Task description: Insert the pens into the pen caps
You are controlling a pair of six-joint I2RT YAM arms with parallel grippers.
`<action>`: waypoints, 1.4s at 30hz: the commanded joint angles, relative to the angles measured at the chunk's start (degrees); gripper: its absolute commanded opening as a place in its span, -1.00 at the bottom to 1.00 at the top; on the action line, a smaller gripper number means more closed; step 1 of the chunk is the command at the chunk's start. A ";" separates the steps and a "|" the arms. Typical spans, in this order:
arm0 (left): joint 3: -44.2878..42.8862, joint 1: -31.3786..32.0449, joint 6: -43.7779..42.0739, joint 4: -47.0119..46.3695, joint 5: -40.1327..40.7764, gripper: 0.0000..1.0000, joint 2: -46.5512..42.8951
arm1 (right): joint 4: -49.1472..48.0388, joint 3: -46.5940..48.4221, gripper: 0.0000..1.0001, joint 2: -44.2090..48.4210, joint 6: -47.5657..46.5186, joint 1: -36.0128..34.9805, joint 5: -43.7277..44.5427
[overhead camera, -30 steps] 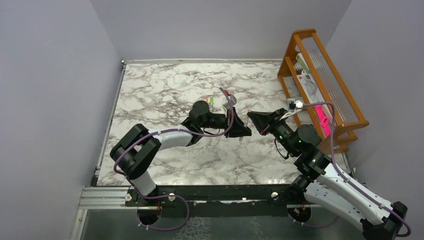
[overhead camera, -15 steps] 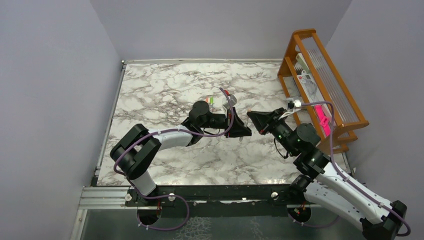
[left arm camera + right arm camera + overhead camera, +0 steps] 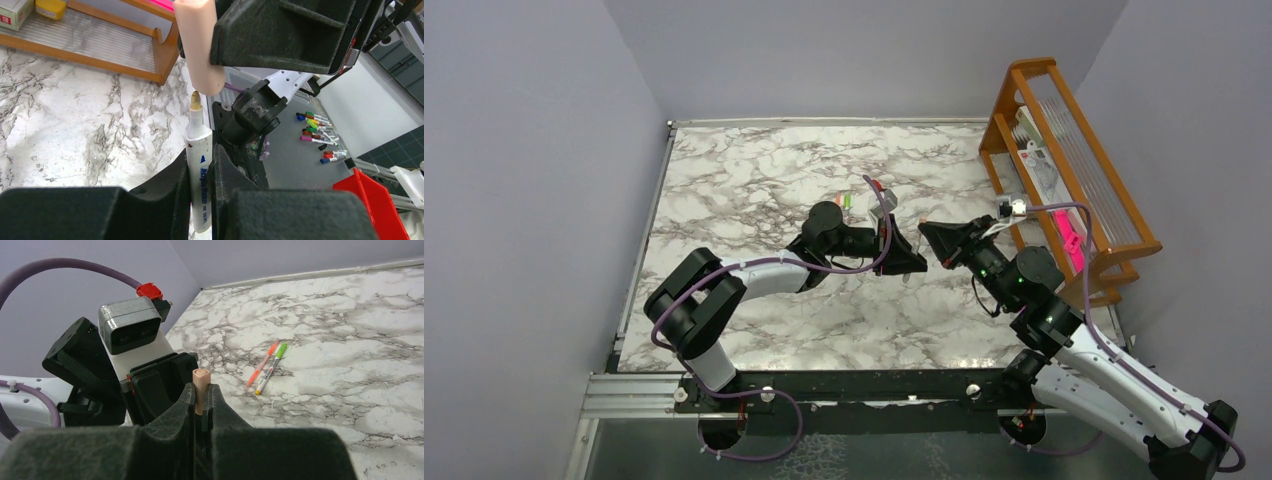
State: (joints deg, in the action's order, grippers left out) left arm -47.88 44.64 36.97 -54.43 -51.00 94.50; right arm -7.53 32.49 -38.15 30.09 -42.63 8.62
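1. Left arm's fingers (image 3: 165, 195) pinch tight on a whitish marker pen with blue lettering (image 3: 199, 160), its tan tip pointing up.
2. Right arm's fingers (image 3: 172, 420) clamp a stubby peach plastic cap (image 3: 201, 385) (both held above the marbled surface (image 3: 744, 170)).
3. The pen tip sits just at the cap's mouth.

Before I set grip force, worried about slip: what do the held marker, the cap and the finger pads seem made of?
Marker pen: smooth whitish plastic, printed lettering; tan tip looks felt. Peach cap: likely plastic, smooth. Finger pads: black, grainy matte, probably foam or rubber.
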 commanded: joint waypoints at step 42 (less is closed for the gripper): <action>-6.46 -0.17 4.61 -0.91 4.41 -1.00 1.30 | 0.75 -6.69 -0.98 2.49 -0.69 0.01 0.07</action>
State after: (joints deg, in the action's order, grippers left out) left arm -51.75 44.97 42.00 -51.64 -49.41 96.07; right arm -10.48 27.05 -35.46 29.85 -42.26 9.93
